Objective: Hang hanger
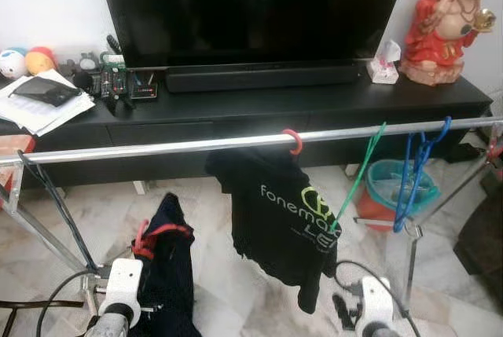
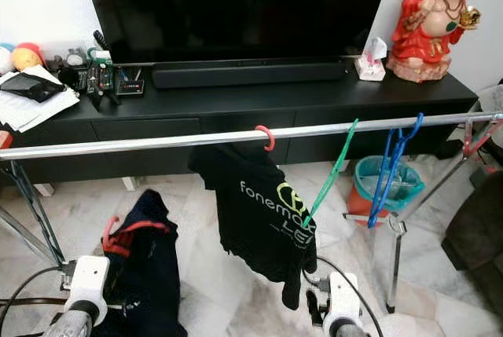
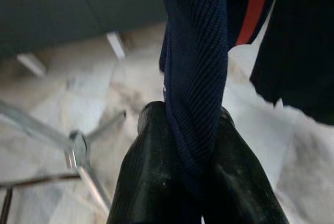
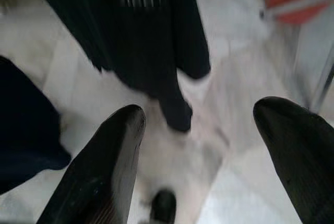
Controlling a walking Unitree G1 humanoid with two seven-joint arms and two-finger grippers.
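A silver clothes rail (image 1: 157, 148) crosses the view at chest height. A black printed T-shirt (image 1: 275, 219) hangs from it by a red hanger hook (image 1: 293, 141). A bare green hanger (image 1: 357, 180) and a bare blue hanger (image 1: 416, 172) hang further right. Low on the left, a navy garment (image 1: 169, 274) on a red hanger (image 1: 153, 235) is held below the rail. My left gripper (image 3: 182, 122) is shut on a fold of its navy fabric (image 3: 195, 67). My right gripper (image 4: 198, 125) is open low down, in front of the T-shirt's hem, with nothing between its fingers.
Behind the rail stands a black TV cabinet (image 1: 314, 109) with a large TV (image 1: 251, 7), a red statue (image 1: 444, 23), a tissue box (image 1: 384, 64) and papers (image 1: 39, 101). A teal basket (image 1: 393, 184) sits on the marble floor. Rack legs (image 1: 409, 258) stand right and left.
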